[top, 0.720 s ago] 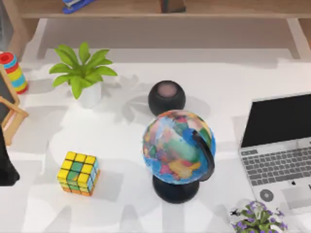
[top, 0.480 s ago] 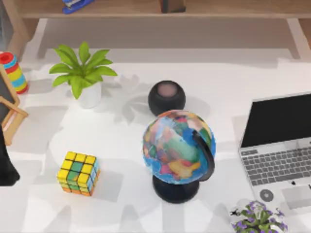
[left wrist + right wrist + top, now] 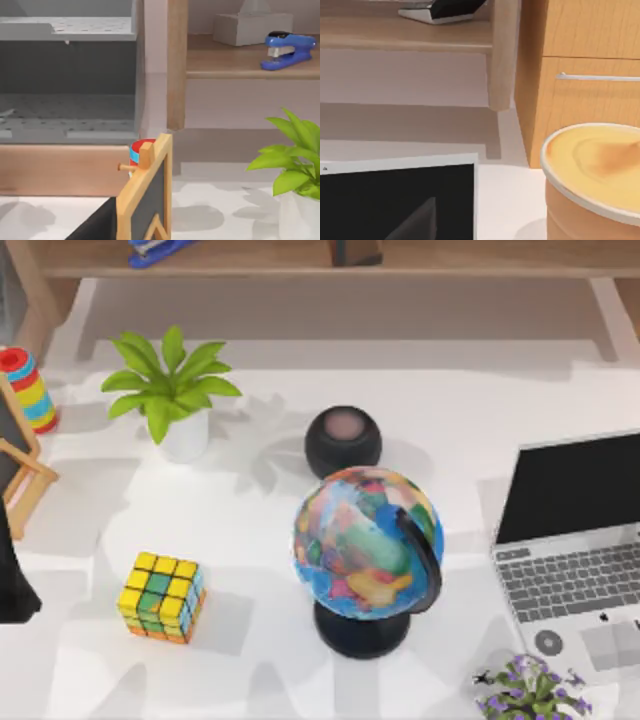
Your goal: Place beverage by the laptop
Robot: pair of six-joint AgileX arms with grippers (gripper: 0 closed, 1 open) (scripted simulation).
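Observation:
The silver-grey laptop [image 3: 575, 575] stands open at the table's right edge, black screen up and keys toward the front. In the right wrist view its black screen [image 3: 395, 200] is close by, and beside it stands the beverage [image 3: 592, 170], a tan cup with a white rim and a creamy orange top, apart from the screen on the white table. A dark fingertip of each gripper appears in its wrist view. A dark shape [image 3: 12, 580] sits at the top view's left edge, where my left arm is.
A globe [image 3: 366, 543] on a black stand fills the table's middle, with a black round speaker [image 3: 343, 440] behind it. A potted plant [image 3: 172, 390], colour cube [image 3: 161, 596], ring toy [image 3: 28, 390] and wooden easel [image 3: 20, 475] are at the left. Purple flowers [image 3: 530, 690] stand before the laptop.
The shading over the laptop's trackpad has turned greyer. No object on the table has moved.

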